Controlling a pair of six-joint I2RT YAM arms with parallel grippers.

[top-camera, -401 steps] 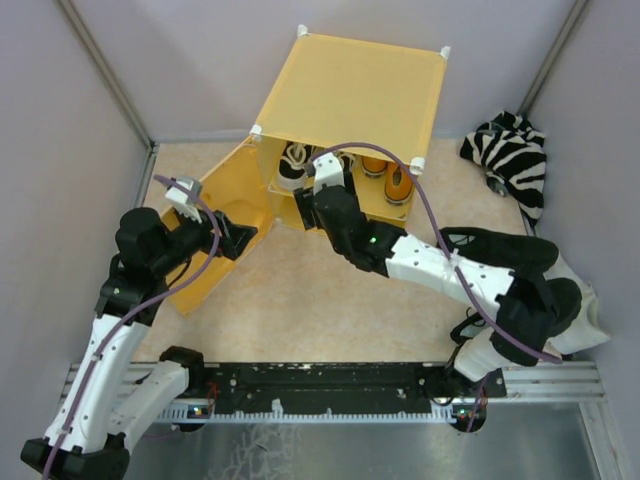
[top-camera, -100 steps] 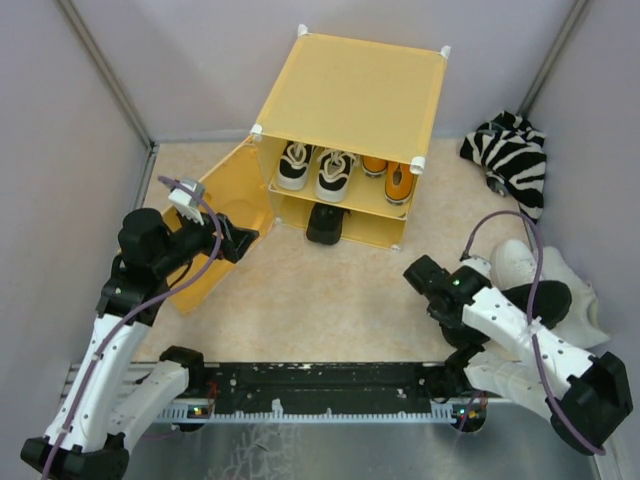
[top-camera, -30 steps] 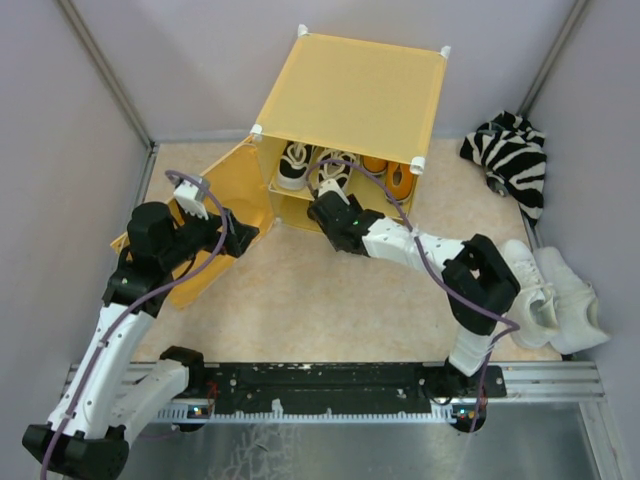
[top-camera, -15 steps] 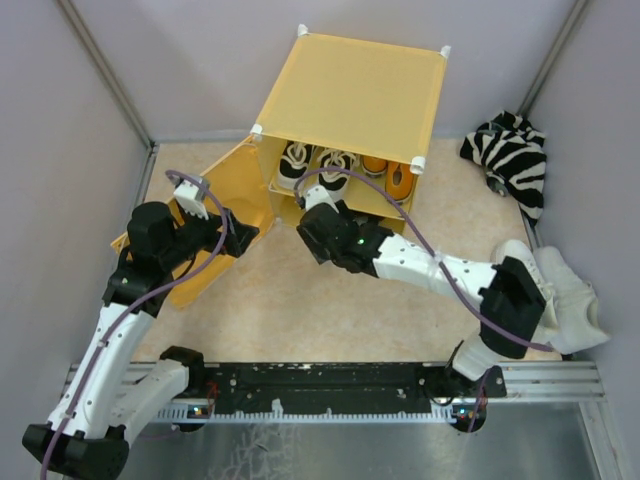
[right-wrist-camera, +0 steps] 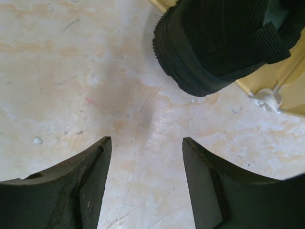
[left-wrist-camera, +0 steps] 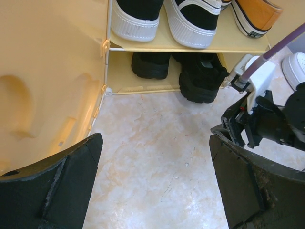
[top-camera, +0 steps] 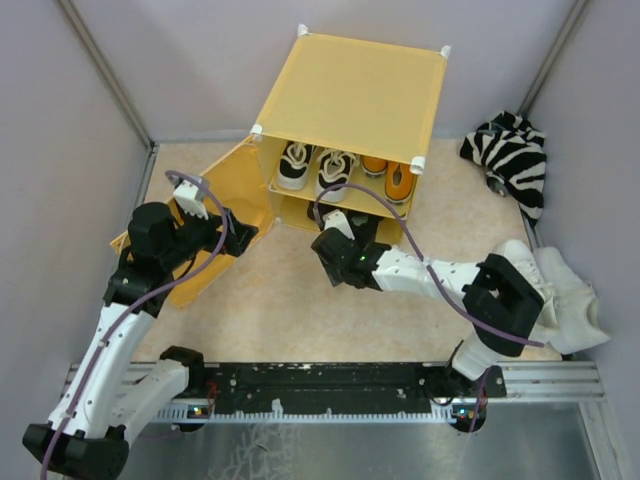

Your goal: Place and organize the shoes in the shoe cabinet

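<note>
The yellow-orange shoe cabinet (top-camera: 350, 90) stands at the back with its door (top-camera: 215, 200) swung open to the left. On its inner shelf (left-wrist-camera: 190, 45) sit two black-and-white sneakers (top-camera: 295, 165) (top-camera: 332, 172) and two orange sneakers (top-camera: 372, 168) (top-camera: 398, 182). My right gripper (top-camera: 335, 238) (right-wrist-camera: 146, 141) hangs open over the floor just before the lower compartment, nothing between its fingers. My left gripper (top-camera: 245, 232) (left-wrist-camera: 155, 140) is open too, beside the door's inner face (left-wrist-camera: 47, 71).
Two black shoes (left-wrist-camera: 151, 64) (left-wrist-camera: 202, 78) lie in the lower compartment, one heel (right-wrist-camera: 214, 43) sticking out past a white corner connector (right-wrist-camera: 269, 100). White shoes (top-camera: 565, 290) lie at the right under the right arm. A zebra-striped cloth (top-camera: 515, 155) is in the back right corner.
My right gripper has drawn back a little from the lower compartment, toward the near side and right, with empty jaws. The left arm and the door have not moved.
</note>
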